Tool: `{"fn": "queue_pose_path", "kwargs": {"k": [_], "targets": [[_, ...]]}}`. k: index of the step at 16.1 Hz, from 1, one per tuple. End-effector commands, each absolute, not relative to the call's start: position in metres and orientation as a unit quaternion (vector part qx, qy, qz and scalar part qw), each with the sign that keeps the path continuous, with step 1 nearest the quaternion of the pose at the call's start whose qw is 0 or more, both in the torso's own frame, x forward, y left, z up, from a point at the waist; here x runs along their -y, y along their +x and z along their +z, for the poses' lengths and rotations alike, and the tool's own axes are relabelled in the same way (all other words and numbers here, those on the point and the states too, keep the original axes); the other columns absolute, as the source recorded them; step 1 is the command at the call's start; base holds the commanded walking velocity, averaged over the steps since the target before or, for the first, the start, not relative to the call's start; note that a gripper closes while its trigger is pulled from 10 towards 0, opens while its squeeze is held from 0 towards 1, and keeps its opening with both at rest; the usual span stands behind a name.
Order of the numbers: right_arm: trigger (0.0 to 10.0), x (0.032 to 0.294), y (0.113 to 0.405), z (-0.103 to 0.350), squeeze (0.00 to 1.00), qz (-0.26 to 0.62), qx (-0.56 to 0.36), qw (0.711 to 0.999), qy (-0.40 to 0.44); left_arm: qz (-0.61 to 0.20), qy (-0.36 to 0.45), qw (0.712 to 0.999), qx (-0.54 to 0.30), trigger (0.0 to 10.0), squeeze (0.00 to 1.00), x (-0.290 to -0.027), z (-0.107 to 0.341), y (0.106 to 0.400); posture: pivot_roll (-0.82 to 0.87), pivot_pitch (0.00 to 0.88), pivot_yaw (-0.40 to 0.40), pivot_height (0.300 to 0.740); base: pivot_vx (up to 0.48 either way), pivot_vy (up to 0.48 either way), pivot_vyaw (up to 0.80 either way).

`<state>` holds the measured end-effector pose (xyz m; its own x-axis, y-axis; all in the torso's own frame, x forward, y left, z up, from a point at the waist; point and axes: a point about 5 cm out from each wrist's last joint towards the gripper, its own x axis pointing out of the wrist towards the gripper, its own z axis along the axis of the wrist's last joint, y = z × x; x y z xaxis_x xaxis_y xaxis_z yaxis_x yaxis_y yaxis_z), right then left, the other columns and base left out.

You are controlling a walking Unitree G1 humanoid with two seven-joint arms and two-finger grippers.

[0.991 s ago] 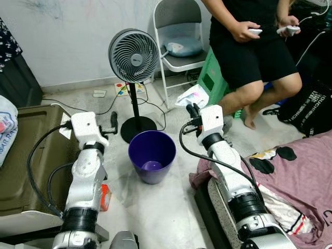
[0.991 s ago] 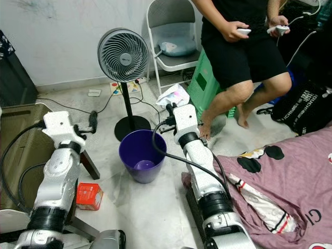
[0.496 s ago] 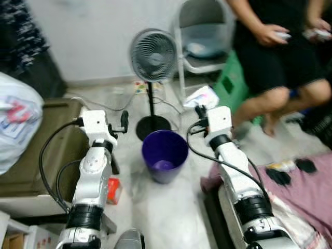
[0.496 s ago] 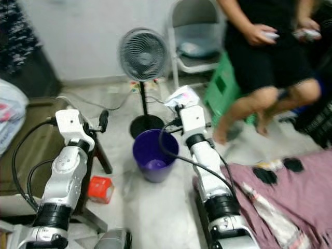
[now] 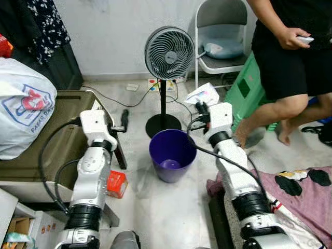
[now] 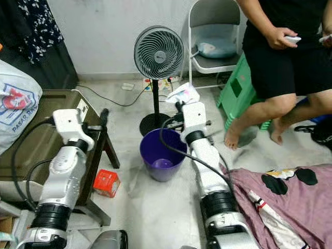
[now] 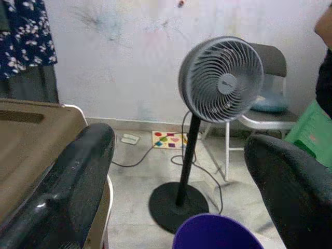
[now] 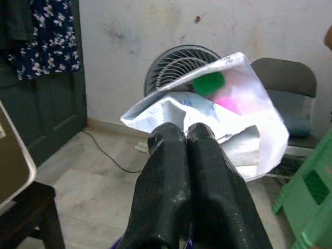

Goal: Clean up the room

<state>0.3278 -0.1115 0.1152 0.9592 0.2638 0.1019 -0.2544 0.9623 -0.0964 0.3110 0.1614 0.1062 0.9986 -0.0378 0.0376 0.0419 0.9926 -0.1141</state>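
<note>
My right gripper (image 5: 199,108) is shut on a crumpled white wrapper (image 5: 203,95) with pink and green print, and holds it up above the far rim of a purple bin (image 5: 173,153). In the right wrist view the two black fingers (image 8: 168,155) press together on the wrapper (image 8: 233,119). The bin looks empty. My left gripper (image 5: 124,116) is open and holds nothing, raised to the left of the bin beside a brown table (image 5: 46,140). Its wide-apart fingers (image 7: 78,176) frame the bin's rim (image 7: 218,236).
A standing fan (image 5: 169,53) is just behind the bin. A red box (image 5: 117,183) lies on the floor by the table leg. A white bag (image 5: 23,106) rests on the table. A person (image 5: 290,52) sits at the right near a folding chair (image 5: 220,31) and green stool (image 5: 244,91). Bedding (image 5: 306,192) lies at lower right.
The camera has turned left, so the whole scene has shifted right and the table and white bag have come further into view. Both arms keep their pose; the wrapper stays gripped.
</note>
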Motion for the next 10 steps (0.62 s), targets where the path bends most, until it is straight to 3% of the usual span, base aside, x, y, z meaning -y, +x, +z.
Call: {"fn": "queue_pose_path", "kwargs": {"k": [1, 4, 10], "targets": [[10.0, 0.1094, 0.333, 0.1208, 0.0, 0.134, 0.058, 0.988, -0.041, -0.027, -0.055, 0.998, 0.032, 10.0, 0.0, -0.1606, 0.1126, 0.313, 0.01, 0.0, -0.016, 0.74, 0.3, 0.0, -0.46], [10.0, 0.1103, 0.3338, 0.121, 0.0, 0.134, 0.058, 0.988, -0.043, -0.033, -0.057, 0.997, 0.033, 10.0, 0.0, -0.159, 0.1128, 0.3139, 0.01, 0.0, -0.015, 0.74, 0.33, 0.0, -0.72], [10.0, 0.1092, 0.335, 0.1204, 0.0, 0.139, 0.057, 0.988, -0.044, -0.036, -0.056, 0.997, 0.034, 10.0, 0.0, -0.1588, 0.1124, 0.3138, 0.01, 0.0, -0.018, 0.74, 0.361, 0.0, 0.0]]}}
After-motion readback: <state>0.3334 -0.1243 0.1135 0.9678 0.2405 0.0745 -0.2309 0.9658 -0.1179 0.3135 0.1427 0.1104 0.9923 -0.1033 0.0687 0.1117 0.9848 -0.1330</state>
